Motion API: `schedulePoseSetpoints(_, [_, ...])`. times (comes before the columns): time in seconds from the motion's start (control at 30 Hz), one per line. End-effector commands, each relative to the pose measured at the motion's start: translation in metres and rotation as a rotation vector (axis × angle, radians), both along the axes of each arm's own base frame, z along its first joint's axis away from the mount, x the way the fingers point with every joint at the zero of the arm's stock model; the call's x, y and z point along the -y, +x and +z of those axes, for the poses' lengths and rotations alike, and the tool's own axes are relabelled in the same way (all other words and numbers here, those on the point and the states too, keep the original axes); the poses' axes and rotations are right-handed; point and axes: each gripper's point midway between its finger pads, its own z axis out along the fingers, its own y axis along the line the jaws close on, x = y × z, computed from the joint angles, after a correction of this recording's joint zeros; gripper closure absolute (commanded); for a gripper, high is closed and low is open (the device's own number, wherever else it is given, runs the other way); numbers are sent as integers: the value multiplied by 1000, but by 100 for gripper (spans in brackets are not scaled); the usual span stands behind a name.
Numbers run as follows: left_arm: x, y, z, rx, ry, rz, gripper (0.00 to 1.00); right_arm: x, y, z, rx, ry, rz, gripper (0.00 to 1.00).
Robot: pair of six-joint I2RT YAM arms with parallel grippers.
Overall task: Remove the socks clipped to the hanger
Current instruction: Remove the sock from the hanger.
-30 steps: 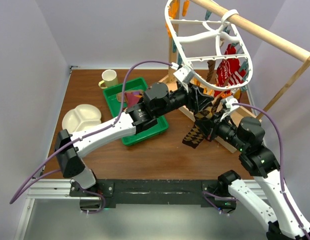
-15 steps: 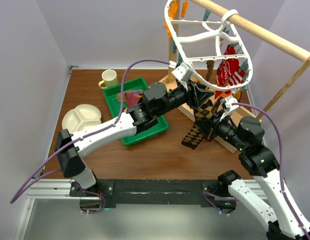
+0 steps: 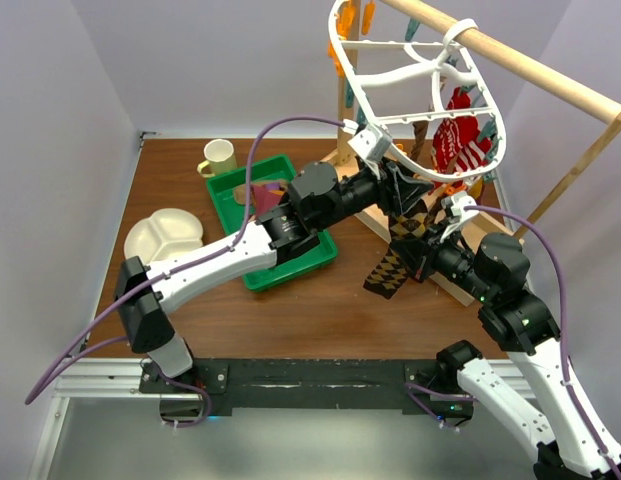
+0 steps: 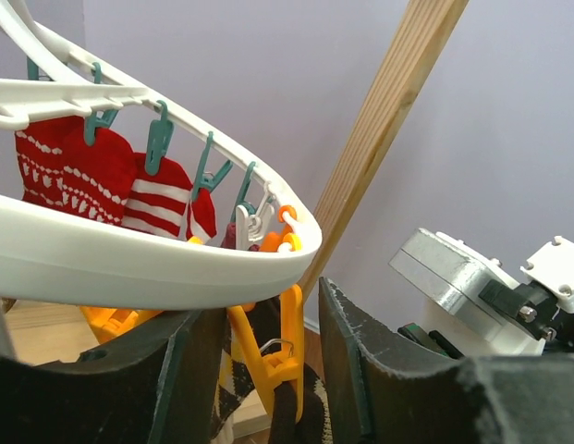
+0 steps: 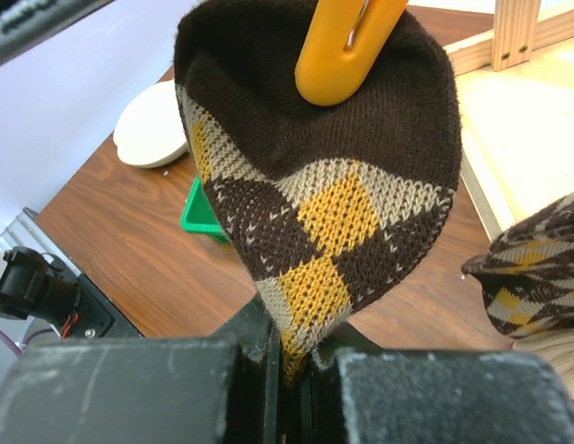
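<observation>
The white oval hanger (image 3: 499,120) hangs from a wooden rail. A brown and yellow argyle sock (image 3: 395,262) hangs from an orange clip (image 4: 287,342) under the hanger's near rim (image 4: 129,264). My left gripper (image 3: 405,190) is up at that rim. In the left wrist view its jaws (image 4: 268,305) stand either side of the orange clip, with a small gap on the right. My right gripper (image 3: 422,262) is shut on the argyle sock's lower edge (image 5: 333,203), just below the clip (image 5: 342,46). Red patterned socks (image 4: 83,176) hang from teal clips further along.
A green tray (image 3: 222,210) holding a maroon item sits at centre left, with a cream cup (image 3: 219,157) behind it and a white divided plate (image 3: 162,238) to its left. The wooden rail (image 3: 550,75) slopes across the top right. Another argyle sock (image 5: 536,268) hangs above the stand's wooden base.
My left gripper has shifted slightly up and right, closer to the hanger's rim and the orange clip. The right arm and the sock it holds have not moved.
</observation>
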Motion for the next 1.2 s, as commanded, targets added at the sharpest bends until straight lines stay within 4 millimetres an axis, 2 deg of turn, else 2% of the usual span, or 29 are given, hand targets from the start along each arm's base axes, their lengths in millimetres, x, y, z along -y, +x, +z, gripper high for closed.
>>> schedulePoseSetpoints(0.0, [-1, 2, 22, 50, -30, 14, 55, 2, 3, 10, 32, 1, -13, 100])
schedulePoseSetpoints(0.1, [4, 3, 17, 45, -9, 5, 55, 2, 3, 11, 35, -1, -14, 100])
schedulePoseSetpoints(0.3, [5, 2, 13, 43, 2, -3, 48, 1, 4, 10, 33, 0, -11, 100])
schedulePoseSetpoints(0.4, [3, 3, 13, 42, 4, 10, 49, 1, 5, 10, 33, 0, -8, 100])
schedulePoseSetpoints(0.5, [2, 4, 13, 42, -2, 17, 55, 0, 5, 9, 30, -1, -8, 100])
schedulePoseSetpoints(0.57, [2, 4, 13, 42, -3, 17, 63, 1, 5, 9, 31, 0, -10, 100])
schedulePoseSetpoints(0.63, [2, 5, 13, 42, -3, 19, 67, 1, 5, 9, 30, -1, -11, 100])
schedulePoseSetpoints(0.77, [0, 3, 15, 52, -14, 20, 88, 2, 4, 9, 32, -2, -11, 100])
schedulePoseSetpoints(0.87, [-3, 1, 21, 66, -36, 17, 100, 4, 3, 8, 30, -7, -21, 100])
schedulePoseSetpoints(1.03, [-2, 1, 22, 65, -40, 15, 100, 14, 1, 1, 2, -26, -67, 100])
schedulePoseSetpoints(1.17, [-2, 1, 23, 65, -41, 12, 100, 18, -4, -13, -71, -41, -91, 100])
